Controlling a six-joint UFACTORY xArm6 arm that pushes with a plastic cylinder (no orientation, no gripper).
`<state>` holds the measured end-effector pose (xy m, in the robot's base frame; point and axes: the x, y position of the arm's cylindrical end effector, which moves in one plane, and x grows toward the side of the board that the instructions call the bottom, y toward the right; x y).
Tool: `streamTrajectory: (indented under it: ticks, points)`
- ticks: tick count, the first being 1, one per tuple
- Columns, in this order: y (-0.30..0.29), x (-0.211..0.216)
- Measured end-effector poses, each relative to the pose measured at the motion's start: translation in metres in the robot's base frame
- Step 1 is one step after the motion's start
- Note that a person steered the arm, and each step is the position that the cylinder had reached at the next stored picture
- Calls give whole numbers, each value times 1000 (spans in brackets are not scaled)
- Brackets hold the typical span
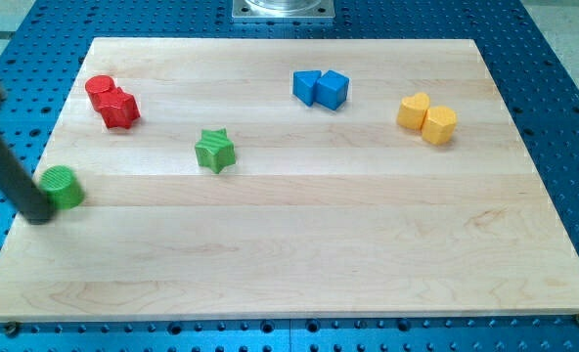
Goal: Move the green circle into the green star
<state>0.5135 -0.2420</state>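
Observation:
The green circle lies near the left edge of the wooden board. The green star lies to its right and a little higher, well apart from it. My dark rod comes in from the view's left edge, and my tip rests just left of and below the green circle, touching or nearly touching it.
Two red blocks sit together at the upper left. Two blue blocks sit at the top centre. Two yellow blocks sit at the upper right. A blue perforated table surrounds the board.

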Motion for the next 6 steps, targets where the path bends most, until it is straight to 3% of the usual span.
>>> streamTrajectory:
  ticks: [1,2,3,5,6]
  points:
    - [63,-10]
    - [5,25]
    - [-60,22]
    - [37,-7]
    - [-34,-21]
